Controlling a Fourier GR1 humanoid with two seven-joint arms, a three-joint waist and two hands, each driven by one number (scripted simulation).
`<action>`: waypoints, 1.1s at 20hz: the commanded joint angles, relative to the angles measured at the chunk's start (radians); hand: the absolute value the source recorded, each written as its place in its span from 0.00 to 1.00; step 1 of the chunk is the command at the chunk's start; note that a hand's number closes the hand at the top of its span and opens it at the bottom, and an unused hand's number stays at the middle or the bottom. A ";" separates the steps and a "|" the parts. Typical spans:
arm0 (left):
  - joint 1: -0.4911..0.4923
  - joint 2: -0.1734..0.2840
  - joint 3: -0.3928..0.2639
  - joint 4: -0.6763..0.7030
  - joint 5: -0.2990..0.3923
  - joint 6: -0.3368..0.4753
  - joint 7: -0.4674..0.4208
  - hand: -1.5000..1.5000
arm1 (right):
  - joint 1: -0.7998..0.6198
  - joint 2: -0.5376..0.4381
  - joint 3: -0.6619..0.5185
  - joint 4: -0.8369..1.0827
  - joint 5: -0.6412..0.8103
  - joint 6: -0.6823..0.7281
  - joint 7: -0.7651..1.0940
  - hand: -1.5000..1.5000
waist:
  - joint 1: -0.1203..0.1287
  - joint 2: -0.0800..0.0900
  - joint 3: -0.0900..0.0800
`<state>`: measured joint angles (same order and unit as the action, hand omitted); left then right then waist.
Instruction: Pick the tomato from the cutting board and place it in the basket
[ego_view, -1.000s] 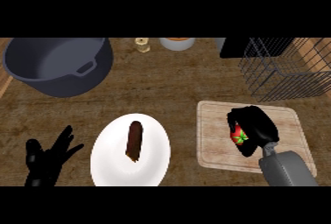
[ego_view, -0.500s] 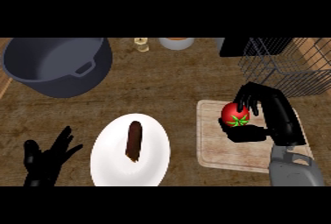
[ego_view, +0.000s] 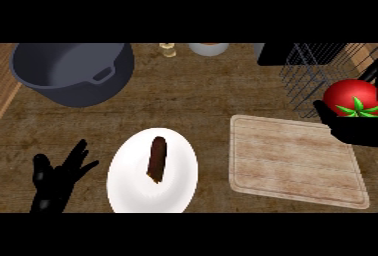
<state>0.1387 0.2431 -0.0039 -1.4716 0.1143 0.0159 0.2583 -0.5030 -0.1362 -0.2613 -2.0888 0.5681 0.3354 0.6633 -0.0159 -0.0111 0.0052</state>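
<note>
1. Head view: I hold the tomato (ego_view: 352, 98) in my right hand (ego_view: 353, 131), fingers curled round it from below, lifted off the cutting board (ego_view: 294, 161) and just beside the wire basket (ego_view: 310, 75) at the right edge.
2. Pickup looks done; I judge that carrying it over the basket and letting go remain.
3. My left hand (ego_view: 56, 181) rests open at lower left, beside the plate (ego_view: 153, 181).

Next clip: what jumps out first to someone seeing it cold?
The bright red tomato at the right edge, held up by the right hand beside the wire basket. Then the white plate at lower centre, with a brown sausage-like piece on it.
</note>
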 joint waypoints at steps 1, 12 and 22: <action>-0.010 0.002 -0.001 0.086 -0.019 -0.021 -0.028 0.50 | -0.206 -0.096 -0.111 0.045 -0.080 0.055 0.180 1.00 | 0.013 0.009 -0.007; -0.025 -0.007 0.014 0.041 -0.014 -0.013 0.047 0.50 | -0.286 -0.338 -0.189 0.493 -0.091 0.025 -0.059 1.00 | 0.027 0.014 -0.005; -0.058 -0.027 0.004 0.061 -0.051 0.001 0.049 0.50 | -0.310 -0.386 -0.232 0.927 -0.074 -0.144 -0.374 1.00 | 0.031 0.017 -0.005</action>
<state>0.1014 0.2224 0.0019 -1.4534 0.0812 0.0018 0.2634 -0.7947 -0.4993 -0.4709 -1.3166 0.5028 0.2385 0.3826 0.0171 0.0001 0.0068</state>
